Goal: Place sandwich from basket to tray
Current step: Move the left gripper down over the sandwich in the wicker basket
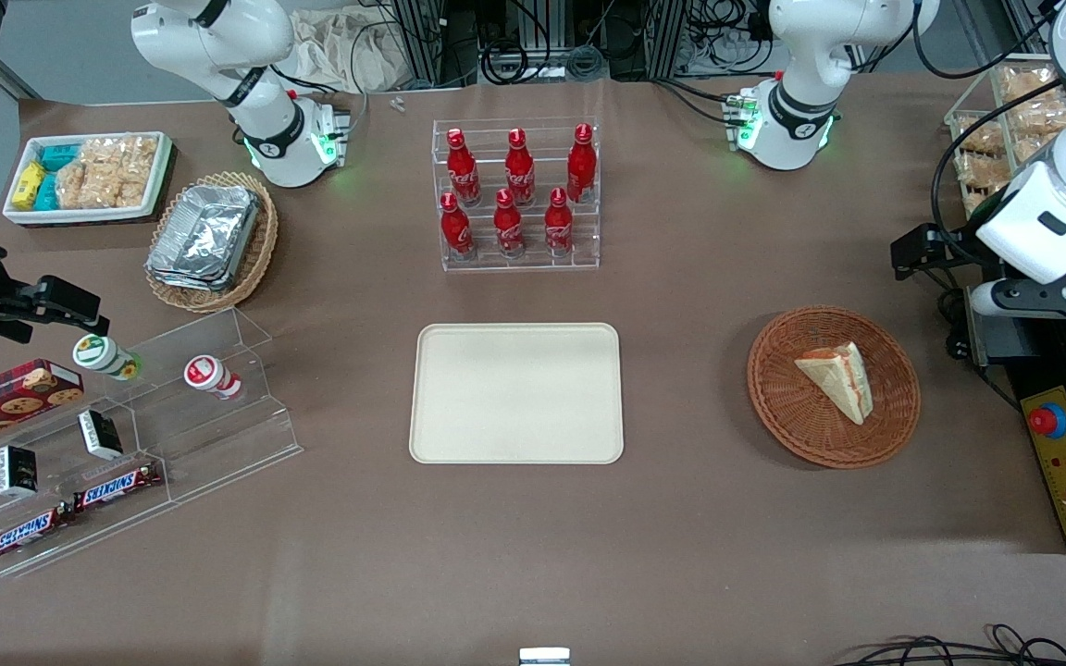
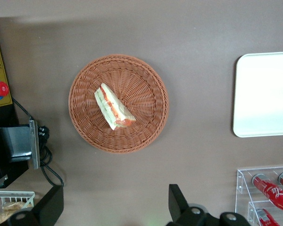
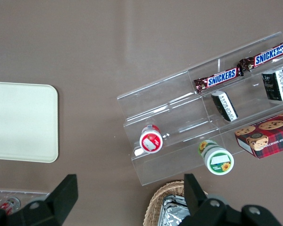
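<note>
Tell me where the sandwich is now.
The sandwich lies in the basket, toward the working arm's end of the table, beside the tray. The open hand hangs above.

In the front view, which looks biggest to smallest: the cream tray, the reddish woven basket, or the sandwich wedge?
1. Cream rectangular tray
2. Reddish-brown woven basket
3. White-bread sandwich wedge, lying in the basket

The working arm's hand hangs above the basket, open.

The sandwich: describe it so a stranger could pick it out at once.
Start at the flat cream-beige rectangular tray mid-table, then look toward the working arm's end for the round reddish-brown woven wicker basket. In it lies the sandwich, a triangular wedge of pale bread with a red and green filling stripe, the only thing inside. The left gripper hangs open above the table near the basket.
</note>
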